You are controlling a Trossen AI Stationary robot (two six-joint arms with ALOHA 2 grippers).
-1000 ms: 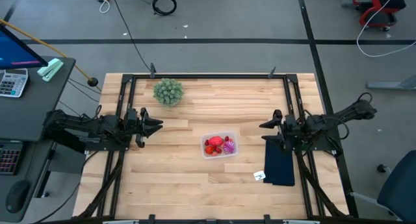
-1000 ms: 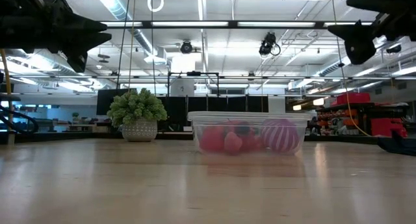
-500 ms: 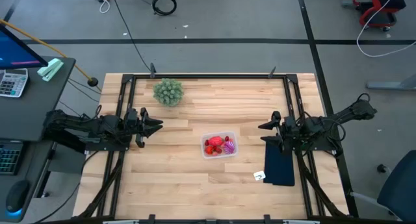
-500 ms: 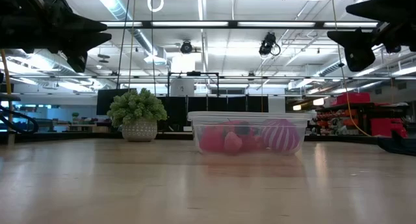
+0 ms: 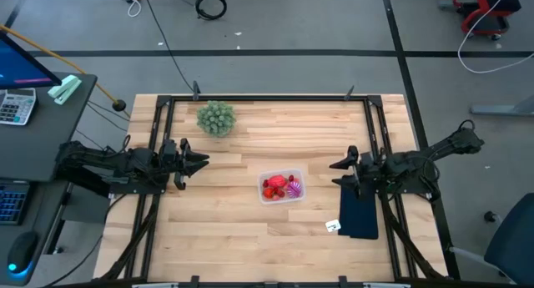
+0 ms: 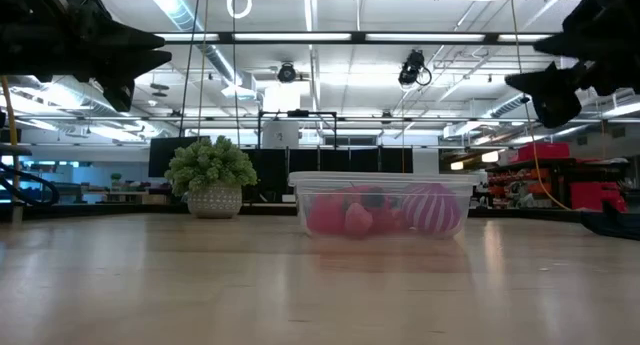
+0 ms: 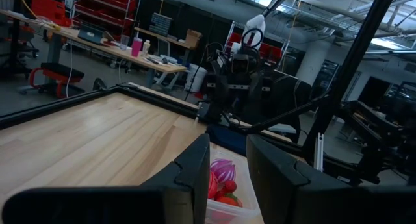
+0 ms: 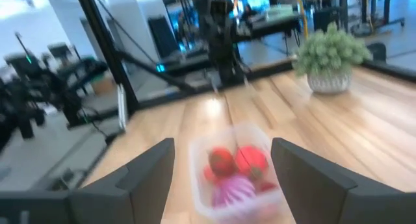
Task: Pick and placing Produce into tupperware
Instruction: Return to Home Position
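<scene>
Red and pink produce (image 5: 274, 188) and the stripy purple one (image 5: 293, 186) all lie inside the clear tupperware (image 6: 380, 181), which sits near the middle of the wooden table (image 5: 250, 238). Nothing in the tub has moved.

The one small change is that the right gripper (image 5: 334, 173), at 3 o'clock from the tub, has dipped a little lower than a moment ago. It hangs above the table and is not reaching for anything. I see no loose produce on the table, so the packing looks done and the arm seems to be going to rest.

Its fingers are spread wide and hold nothing. The left gripper (image 5: 204, 160) waits at 9 o'clock, with only a thin gap between its fingers, and it is empty too.
</scene>
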